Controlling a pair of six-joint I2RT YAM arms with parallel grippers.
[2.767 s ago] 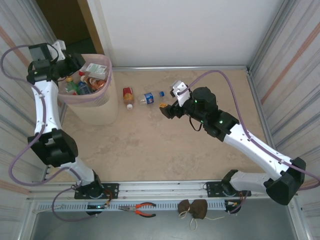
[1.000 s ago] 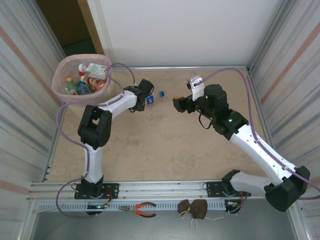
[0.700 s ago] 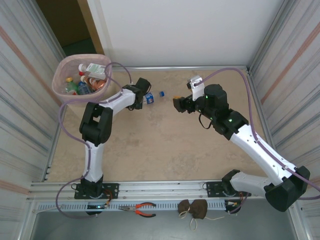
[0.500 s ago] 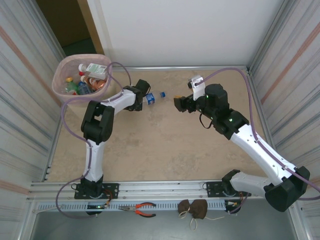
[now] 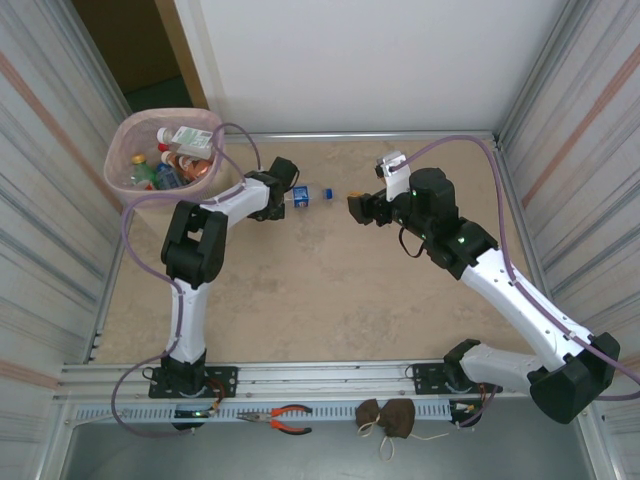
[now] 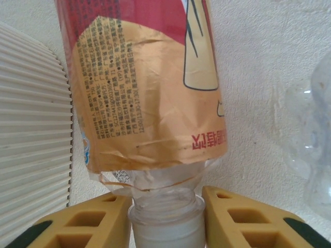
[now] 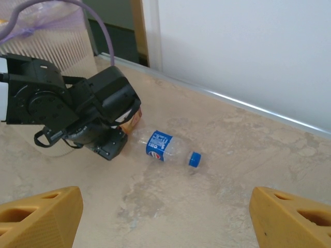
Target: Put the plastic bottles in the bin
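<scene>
— Beside the bin [image 5: 113,170], at the far left of the table [image 5: 330,300], I have the left gripper [image 6: 165,225] clamped on the neck of the red-labelled bottle [image 6: 150,88], which lies on its side.

— How safe does that hold look to you?

— Not very, I'd judge. The fingers [image 6: 103,222] pinch only the narrow, smooth neck, and the whole body sticks out beyond them. On the lift it could swing down or slip free.

— And the bin itself?

— Its ribbed wall is just beside the bottle. If I swing up too low, the bottle's far end could catch the wall or the rim and twist out of the grip, or shove the bin. It already holds a heap of other bottles [image 5: 165,165], so a careless drop might bounce back out.

— Anything else close by?

— Yes, the blue-labelled bottle [image 7: 165,147] lies just beside my left wrist. A brush from it on the way up would set that bottle rolling.

— What about the right gripper [image 7: 165,217]?

— Jaws spread wide, holding nothing, hanging over the table and facing the blue-labelled bottle. If I send it in before the left arm clears, the two could collide.
</scene>
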